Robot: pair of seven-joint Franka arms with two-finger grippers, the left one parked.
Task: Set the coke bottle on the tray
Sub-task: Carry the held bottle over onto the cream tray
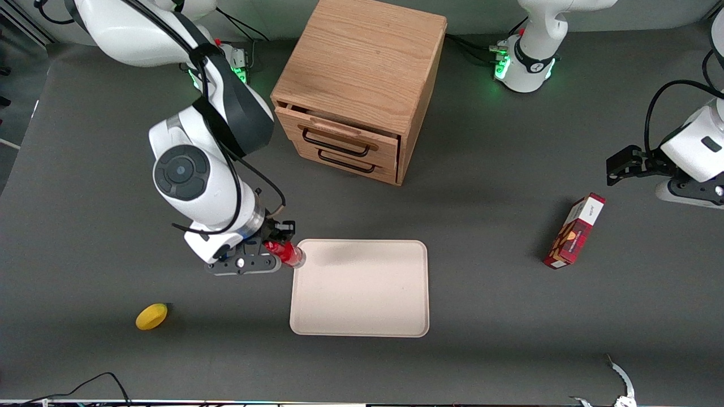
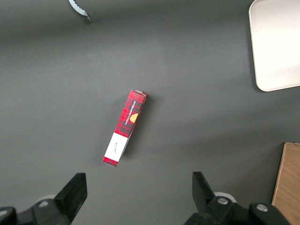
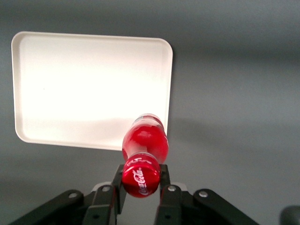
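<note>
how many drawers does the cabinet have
2. Both are in the front of the cabinet: the upper drawer is pulled slightly out, the lower drawer sits just beneath it. The gripper, holding the bottle, hangs at the tray corner.

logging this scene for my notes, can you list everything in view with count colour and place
coke bottle: 1, red with red cap, held in the gripper over the tray's corner nearest the working arm
tray: 1, pale beige-pink, on the table in front of the cabinet, nearer the front camera
cabinet: 1, light wood, two drawers with dark handles, top drawer slightly open
box: 1, red and white, lying on the table toward the parked arm's end
lemon-like fruit: 1, yellow, on the table toward the working arm's end, near the front camera
table: 1, dark grey
gripper: 1, black, jaws shut on the bottle's cap end
</note>
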